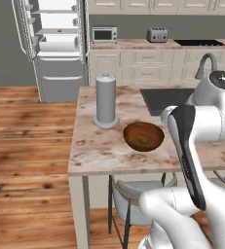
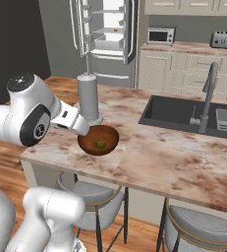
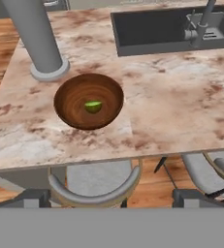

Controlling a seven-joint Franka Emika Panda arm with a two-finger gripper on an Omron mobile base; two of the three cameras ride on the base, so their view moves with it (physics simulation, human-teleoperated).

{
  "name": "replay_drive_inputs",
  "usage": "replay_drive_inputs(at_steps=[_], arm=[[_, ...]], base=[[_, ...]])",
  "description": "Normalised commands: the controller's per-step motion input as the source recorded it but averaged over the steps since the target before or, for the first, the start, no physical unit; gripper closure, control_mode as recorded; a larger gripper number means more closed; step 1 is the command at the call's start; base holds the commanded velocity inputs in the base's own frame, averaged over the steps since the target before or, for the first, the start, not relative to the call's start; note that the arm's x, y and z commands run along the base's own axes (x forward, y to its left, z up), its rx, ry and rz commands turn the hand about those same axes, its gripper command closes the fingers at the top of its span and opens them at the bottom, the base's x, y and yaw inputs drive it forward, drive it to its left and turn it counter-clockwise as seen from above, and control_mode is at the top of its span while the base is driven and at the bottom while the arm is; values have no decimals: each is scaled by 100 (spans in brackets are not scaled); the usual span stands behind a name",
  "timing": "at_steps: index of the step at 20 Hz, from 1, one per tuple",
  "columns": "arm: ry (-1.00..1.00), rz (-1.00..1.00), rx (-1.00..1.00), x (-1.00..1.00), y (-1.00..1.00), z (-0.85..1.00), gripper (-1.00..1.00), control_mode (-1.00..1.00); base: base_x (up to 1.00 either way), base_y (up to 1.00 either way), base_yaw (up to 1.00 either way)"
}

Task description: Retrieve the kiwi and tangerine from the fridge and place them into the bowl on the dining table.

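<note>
The dark-brown bowl (image 1: pixel 133 131) (image 2: pixel 88 138) (image 3: pixel 65 97) stands near the front edge of the dining table (image 1: pixel 94 151) (image 2: pixel 174 162) (image 3: pixel 181 106). A green kiwi (image 1: pixel 143 140) (image 2: pixel 100 144) (image 3: pixel 93 106) lies inside it. My gripper (image 3: pixel 111 197) hovers off the table's front edge above the stools, facing the bowl, open and empty. Far behind, the fridge (image 1: pixel 55 73) (image 2: pixel 105 61) has its upper doors open. The small tangerine (image 1: pixel 59 30) (image 2: pixel 115 29) sits on one of its white shelves.
A tall grey cylinder (image 1: pixel 105 99) (image 2: pixel 89 98) (image 3: pixel 38 38) stands just behind the bowl. The dark sink (image 1: pixel 165 97) (image 2: pixel 179 113) (image 3: pixel 152 29) and its tap (image 2: pixel 208 93) lie to the right. Stools (image 3: pixel 96 186) are tucked under the table edge.
</note>
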Motion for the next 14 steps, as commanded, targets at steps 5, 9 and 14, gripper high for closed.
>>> replay_drive_inputs(at_steps=[5, 9, 14], arm=[[0, 0, -1, -27, 0, 12, -100, 100], [0, 0, 0, 0, 0, 0, -100, 100], [0, 0, 0, 0, 0, 0, -100, 100]], base=[[-41, 7, 0], [-58, 33, 2], [-29, 67, 4]])
